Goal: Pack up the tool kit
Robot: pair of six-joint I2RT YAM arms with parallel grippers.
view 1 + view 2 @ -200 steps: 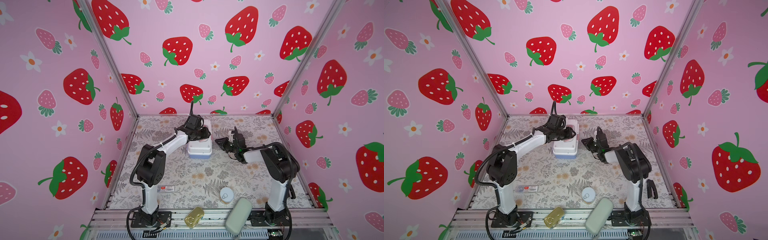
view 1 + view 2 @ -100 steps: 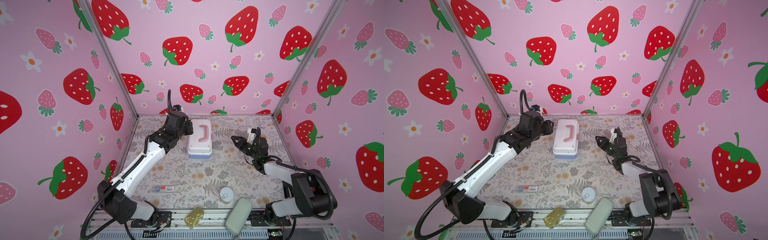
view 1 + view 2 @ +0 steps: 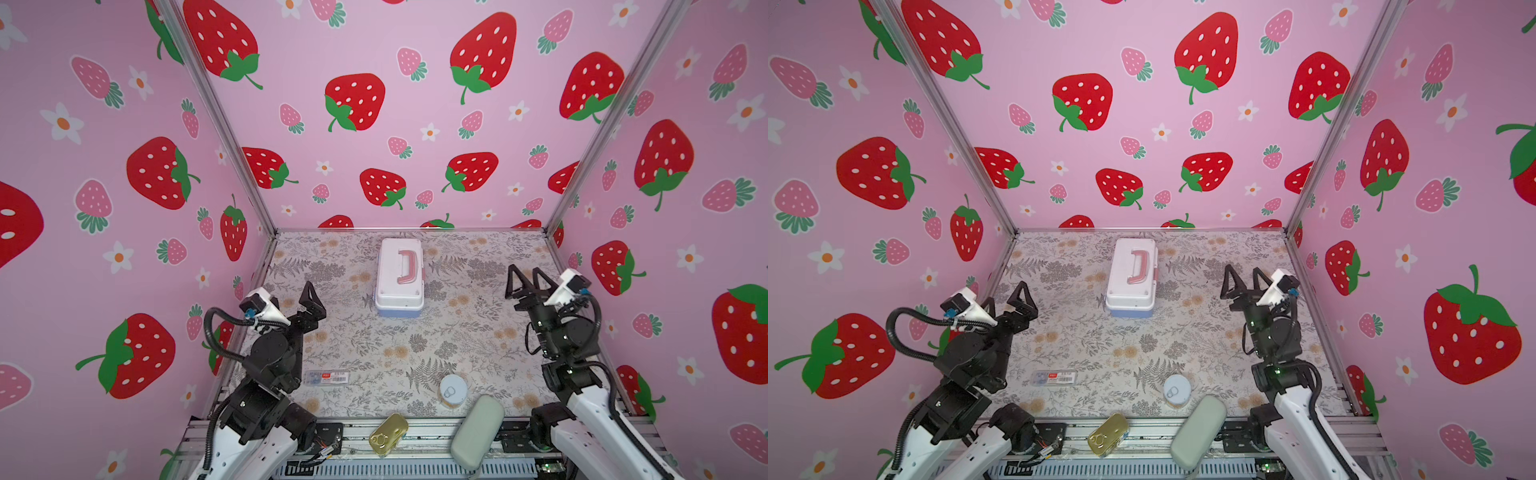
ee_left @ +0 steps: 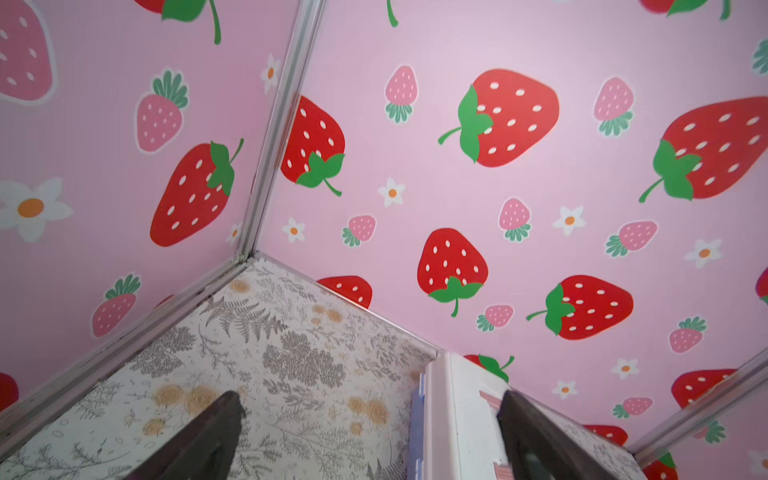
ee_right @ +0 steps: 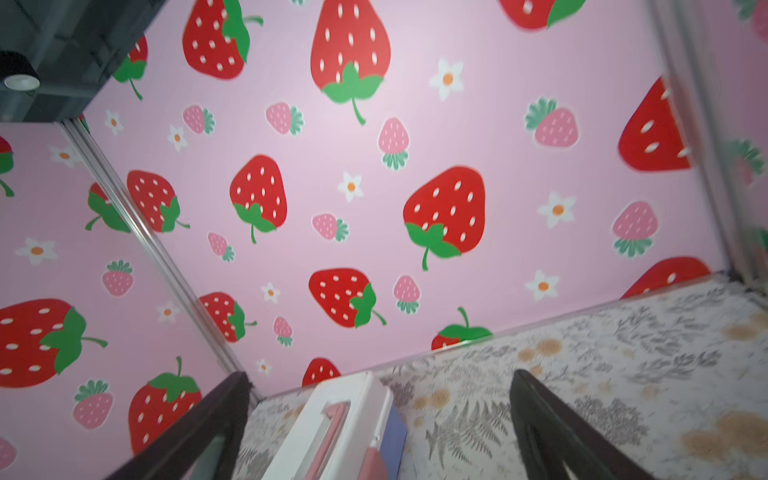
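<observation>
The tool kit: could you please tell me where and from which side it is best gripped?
Probably from above, jaws across the short width of the tool kit, on its long side walls. It sits closed and level, long axis front to back, and the pink handle lies flat on the lid, leaving little to pinch.

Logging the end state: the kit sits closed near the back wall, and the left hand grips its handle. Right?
No. The kit sits closed near the back wall, but the left hand is open and apart from it, gripping nothing; both top views show this.
</observation>
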